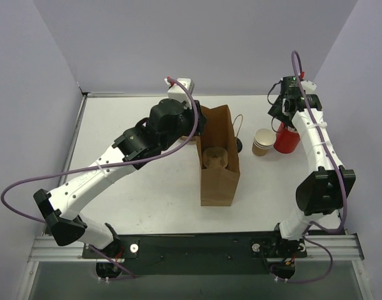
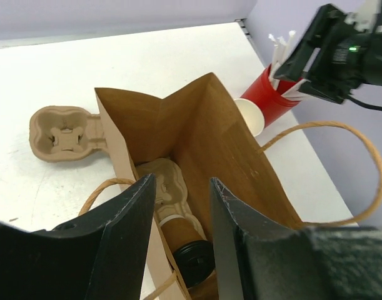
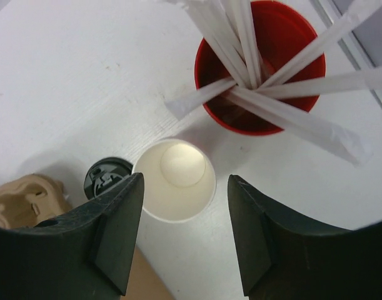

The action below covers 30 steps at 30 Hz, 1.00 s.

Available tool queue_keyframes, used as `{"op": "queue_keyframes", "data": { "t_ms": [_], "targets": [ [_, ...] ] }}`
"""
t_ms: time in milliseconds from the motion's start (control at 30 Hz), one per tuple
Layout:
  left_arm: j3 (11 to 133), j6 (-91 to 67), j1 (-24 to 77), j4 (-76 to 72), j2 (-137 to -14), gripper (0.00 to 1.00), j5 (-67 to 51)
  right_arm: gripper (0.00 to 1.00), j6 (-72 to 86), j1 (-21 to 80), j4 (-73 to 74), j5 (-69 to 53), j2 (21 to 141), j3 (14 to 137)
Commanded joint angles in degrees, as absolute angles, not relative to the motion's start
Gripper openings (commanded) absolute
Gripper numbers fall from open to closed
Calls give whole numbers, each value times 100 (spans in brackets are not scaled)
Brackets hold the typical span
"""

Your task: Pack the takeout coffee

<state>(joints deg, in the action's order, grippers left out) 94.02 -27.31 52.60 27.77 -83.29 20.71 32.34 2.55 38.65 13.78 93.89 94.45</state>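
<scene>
Kraft bag [image 2: 228, 144] holds pulp carrier [image 2: 165, 181] and takeout coffee [image 2: 192, 259]; red cup [image 3: 297, 37] holds white sticks [image 3: 303, 122]; both arms' jaws apart

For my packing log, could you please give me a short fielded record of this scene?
coffee: small brown kraft paper cup with black plastic lid, inside the open brown paper bag
left gripper: open, empty, at bag mouth
right gripper: open, empty, above stacked tan paper cups
red cup of white sticks: beside the stack
</scene>
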Motion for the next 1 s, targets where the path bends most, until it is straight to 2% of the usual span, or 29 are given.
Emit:
{"op": "queue_keyframes", "data": {
  "t_ms": [0, 333, 567, 633, 967],
  "targets": [
    [9475, -2584, 5221, 2268, -7893, 49, 1714, 51, 2796, 193, 3455, 2100, 9737, 9869],
    [9343, -2452, 5168, 2224, -7585, 49, 1670, 45, 2233, 211, 3445, 2452, 10625, 10573],
    [9299, -2426, 5063, 2259, -7497, 49, 1670, 43, 2145, 290, 3489, 2513, 10775, 10477],
    [9281, -2435, 5027, 2267, -7488, 49, 1661, 39, 2136, 299, 3498, 2566, 10802, 10459],
    [9132, -2452, 4904, 2276, -7392, 49, 1600, 34, 1925, 360, 3507, 2716, 10925, 10433]
  ]
}}
